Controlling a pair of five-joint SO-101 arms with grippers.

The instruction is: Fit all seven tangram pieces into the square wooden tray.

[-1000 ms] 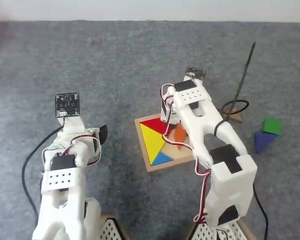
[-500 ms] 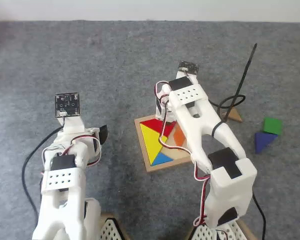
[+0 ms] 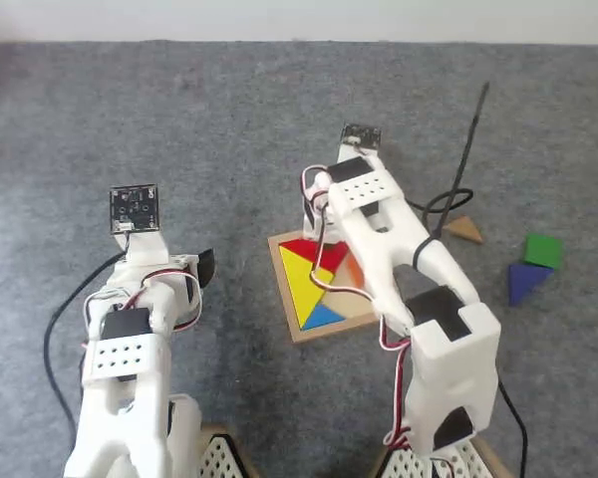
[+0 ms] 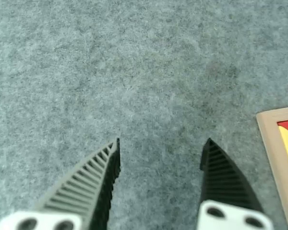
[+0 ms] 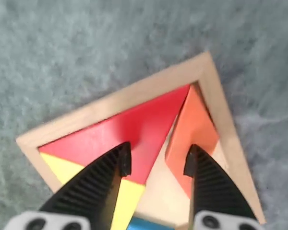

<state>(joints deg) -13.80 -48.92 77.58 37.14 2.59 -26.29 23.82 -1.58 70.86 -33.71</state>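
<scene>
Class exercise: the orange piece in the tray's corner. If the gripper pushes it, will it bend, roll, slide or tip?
The orange piece looks a thick, flat, straight-edged block: probably stiff, likelier to slide than roll. Its point lies between the tray rim and the red piece, so pushing toward that corner may jam it.

- No text, number, label or sign can be read on the wooden tray [image 3: 287, 289], the tangram pieces [image 3: 304, 277] or the table [image 3: 179, 119].
</scene>
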